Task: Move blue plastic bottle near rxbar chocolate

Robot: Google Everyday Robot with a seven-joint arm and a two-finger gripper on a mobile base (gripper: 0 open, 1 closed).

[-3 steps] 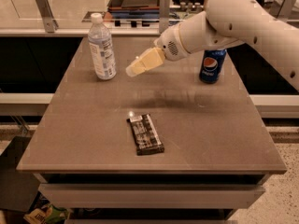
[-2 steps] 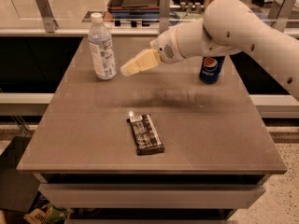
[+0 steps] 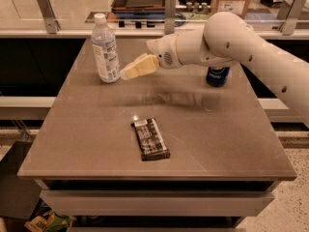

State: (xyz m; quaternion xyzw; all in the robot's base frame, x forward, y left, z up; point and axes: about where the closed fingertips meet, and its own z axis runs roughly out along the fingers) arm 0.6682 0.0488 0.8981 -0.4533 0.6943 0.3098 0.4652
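Note:
The blue plastic bottle [image 3: 105, 50] stands upright at the table's back left, clear with a white cap and a pale blue-and-white label. The rxbar chocolate [image 3: 150, 138] lies flat near the front middle of the table, dark wrapper with a white patch at its far end. My gripper [image 3: 126, 72] reaches in from the right, above the table, its cream fingertips just to the right of the bottle's lower half and very close to it. It holds nothing.
A blue Pepsi can [image 3: 217, 75] stands at the back right, partly hidden behind my arm [image 3: 227, 40]. The brown table [image 3: 82, 144] has edges on all sides. A counter with rails and boxes runs behind it.
My arm and gripper have moved left, toward the bottle. The bottle, bar and can have not moved.

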